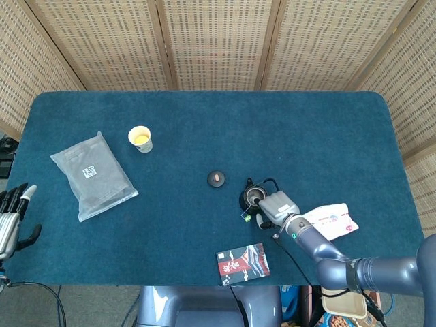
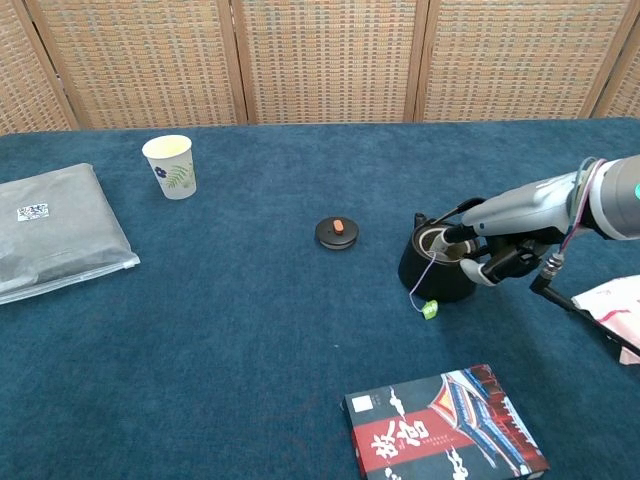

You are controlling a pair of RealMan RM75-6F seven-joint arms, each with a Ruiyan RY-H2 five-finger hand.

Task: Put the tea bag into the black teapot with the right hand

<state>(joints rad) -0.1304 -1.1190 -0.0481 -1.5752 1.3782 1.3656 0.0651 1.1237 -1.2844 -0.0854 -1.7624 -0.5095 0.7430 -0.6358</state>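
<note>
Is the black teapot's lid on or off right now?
Off. The black teapot stands open-topped with a string hanging over its rim, and its round black lid with the orange knob lies apart on the blue cloth.

The red-and-black box (image 2: 445, 426) at the near table edge bears large white Chinese characters, too stylised to read with certainty. The grey plastic pouch (image 2: 50, 230) carries a white QR-code label, its small print illegible. The white packet (image 1: 332, 221) shows a red mark that cannot be read.
</note>
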